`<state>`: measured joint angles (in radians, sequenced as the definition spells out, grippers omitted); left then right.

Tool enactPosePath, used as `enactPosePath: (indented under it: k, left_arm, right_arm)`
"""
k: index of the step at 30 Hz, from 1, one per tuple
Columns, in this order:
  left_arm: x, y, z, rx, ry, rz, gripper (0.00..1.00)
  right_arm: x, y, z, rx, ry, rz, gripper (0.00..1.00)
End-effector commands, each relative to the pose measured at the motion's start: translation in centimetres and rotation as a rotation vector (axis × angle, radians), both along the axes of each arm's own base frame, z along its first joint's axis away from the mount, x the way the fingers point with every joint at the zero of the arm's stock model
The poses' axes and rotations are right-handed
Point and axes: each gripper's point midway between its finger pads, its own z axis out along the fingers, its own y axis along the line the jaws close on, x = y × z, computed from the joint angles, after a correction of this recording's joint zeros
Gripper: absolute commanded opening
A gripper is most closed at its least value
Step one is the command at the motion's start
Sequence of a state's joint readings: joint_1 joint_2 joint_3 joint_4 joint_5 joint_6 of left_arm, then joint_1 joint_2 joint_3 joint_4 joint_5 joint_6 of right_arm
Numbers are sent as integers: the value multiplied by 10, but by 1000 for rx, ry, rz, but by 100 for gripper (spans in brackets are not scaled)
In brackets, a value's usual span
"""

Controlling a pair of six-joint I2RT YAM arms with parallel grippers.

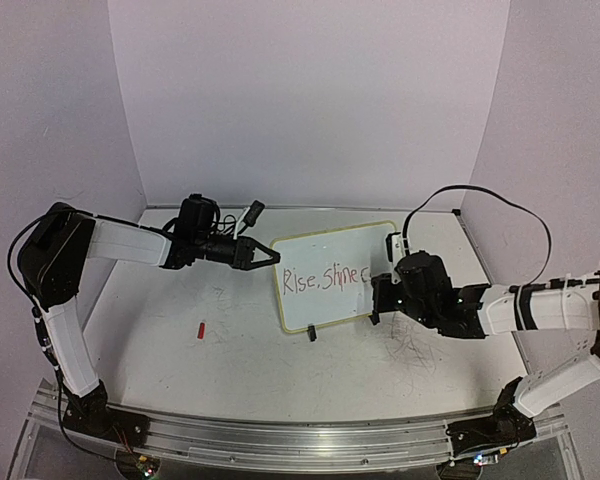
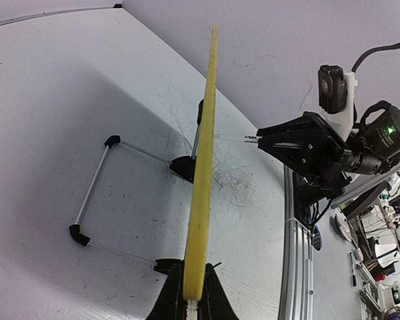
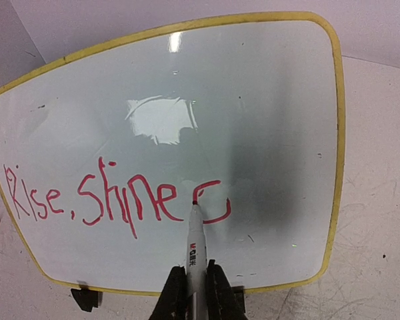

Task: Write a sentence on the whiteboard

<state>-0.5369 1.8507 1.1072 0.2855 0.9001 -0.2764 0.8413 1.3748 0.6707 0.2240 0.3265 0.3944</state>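
Two black fingers of the right gripper (image 3: 195, 280) sat just below the whiteboard's lower edge, pinched narrow on the barrel of a marker (image 3: 195, 243). The marker ran up over the rim onto the whiteboard (image 3: 253, 100), its tip touching the white face at the upper left end of an open red curl, a letter only part drawn.

Left of that curl the sentence (image 3: 100, 197) read roughly "Rise, shine" in thin red strokes, in the lower left half of the board. The right half beyond the curl was bare, so there was room for more words on that line.

Judgement: the step was finishing this letter. It called for light, even pressure and short strokes, with the tip lifted cleanly between letters. Each new letter wanted to sit on the baseline of "shine", and spacing wanted watching before the right rim.

At the board's left edge, the left gripper (image 2: 192, 293) was closed on the pale yellow rim, which stood between its fingers, bracing the board upright. The board leaned on a wire stand (image 2: 93, 193) behind it. A hard push from the marker could tip or twist the board, so that brace looked worth having.

Well left of the board a small red cap (image 1: 201, 328) lay on the table (image 1: 230, 380).
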Motion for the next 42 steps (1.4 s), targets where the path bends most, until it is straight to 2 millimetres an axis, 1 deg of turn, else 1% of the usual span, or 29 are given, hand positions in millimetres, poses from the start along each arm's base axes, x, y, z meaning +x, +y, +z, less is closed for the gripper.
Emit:
enactPosePath:
  k: [1, 10, 14, 18, 31, 34, 37, 40, 42]
  left_arm:
    - [0, -5, 6, 22, -19, 2, 0]
    - [-1, -6, 5, 21, -17, -1, 0]
    - [-1, -6, 6, 21, -18, -1, 0]
    - [-2, -6, 7, 21, -22, 0, 0]
    - [-2, -5, 9, 20, -28, 0, 0]
    - [-2, -5, 8, 20, -27, 0, 0]
    - [-2, -5, 8, 21, -27, 0, 0]
    - [-2, -5, 8, 22, -26, 1, 0]
    - [-2, -5, 8, 22, -28, 2, 0]
  right_arm:
    - [-7, -12, -16, -45, 45, -16, 0]
    - [-5, -23, -13, -67, 28, -66, 0]
    - [0, -26, -5, -51, -4, -101, 0]
    - [6, -24, 8, -20, -47, -117, 0]
    - [21, -11, 31, -8, -107, -105, 0]
    - [22, -5, 32, -5, -107, -85, 0]
    - [21, 0, 29, -6, -96, -60, 0]
    - [18, -2, 32, 1, -99, -56, 0]
    - [13, -7, 36, 7, -102, -56, 0]
